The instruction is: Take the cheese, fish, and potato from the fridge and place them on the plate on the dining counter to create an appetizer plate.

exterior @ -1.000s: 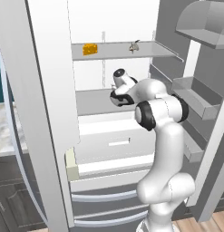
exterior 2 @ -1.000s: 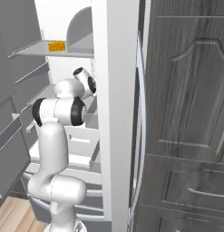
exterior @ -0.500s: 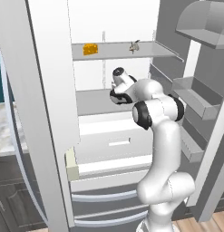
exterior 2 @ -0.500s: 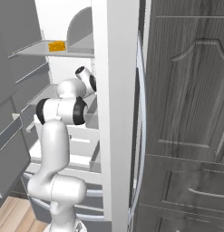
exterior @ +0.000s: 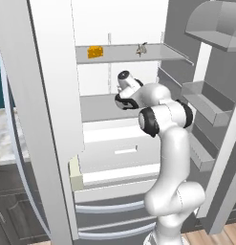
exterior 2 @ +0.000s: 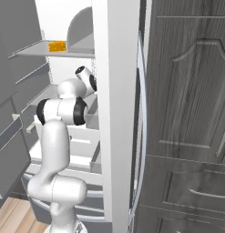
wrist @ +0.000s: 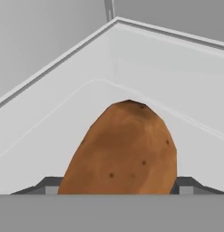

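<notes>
The potato (wrist: 122, 152) lies on the middle shelf of the fridge (exterior: 124, 105), filling the hand view directly ahead of the end effector (wrist: 118, 183). One dark fingertip (wrist: 47, 185) shows on each side of it, so the jaws straddle it, apart and not visibly clamped; whether the pads touch I cannot tell. To grip well, keep the potato centred, close across its narrower width, and confirm hold before lifting. The cheese (exterior: 94, 52) and the fish (exterior: 141, 48) wait on the upper shelf.

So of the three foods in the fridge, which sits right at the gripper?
The potato, brown, between the fingertips. The cheese and fish lie on the shelf above.
</notes>
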{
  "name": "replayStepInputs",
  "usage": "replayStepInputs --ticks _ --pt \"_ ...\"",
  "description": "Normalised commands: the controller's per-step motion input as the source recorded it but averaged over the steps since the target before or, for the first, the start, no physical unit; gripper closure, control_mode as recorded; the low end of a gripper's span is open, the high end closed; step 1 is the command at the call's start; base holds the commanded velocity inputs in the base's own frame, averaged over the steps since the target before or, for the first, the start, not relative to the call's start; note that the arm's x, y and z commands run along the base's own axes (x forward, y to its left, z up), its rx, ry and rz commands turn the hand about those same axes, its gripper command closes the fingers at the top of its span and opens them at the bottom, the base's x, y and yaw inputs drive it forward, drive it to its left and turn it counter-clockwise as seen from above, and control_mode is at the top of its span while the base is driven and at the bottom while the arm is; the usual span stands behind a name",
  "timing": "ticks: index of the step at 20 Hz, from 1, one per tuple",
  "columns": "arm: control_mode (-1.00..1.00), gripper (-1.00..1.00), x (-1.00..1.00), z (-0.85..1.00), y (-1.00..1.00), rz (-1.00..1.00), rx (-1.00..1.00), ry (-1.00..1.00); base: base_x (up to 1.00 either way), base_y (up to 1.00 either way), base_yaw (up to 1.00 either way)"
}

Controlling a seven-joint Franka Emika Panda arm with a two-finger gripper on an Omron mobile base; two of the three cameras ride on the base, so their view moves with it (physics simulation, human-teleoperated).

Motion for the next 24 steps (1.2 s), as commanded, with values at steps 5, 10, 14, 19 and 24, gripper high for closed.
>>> replayStepInputs --ticks 5,10,14,19,24 --pt "-1.00 1.00 -0.37 -0.01 0.15 0.00 0.00 -0.03 0.00 0.00 0.00" --pt "-1.00 1.00 -0.72 0.00 0.48 0.00 0.00 -0.09 0.00 0.00 0.00" --pt "-1.00 1.00 -0.93 0.00 0.49 0.01 0.00 -0.09 0.00 0.00 0.00" --pt "-1.00 1.00 -0.85 0.16 0.18 0.00 0.00 -0.07 0.00 0.00 0.00" --pt "-1.00 1.00 -0.58 0.50 0.04 0.01 0.06 0.00 0.00 0.00 0.00"
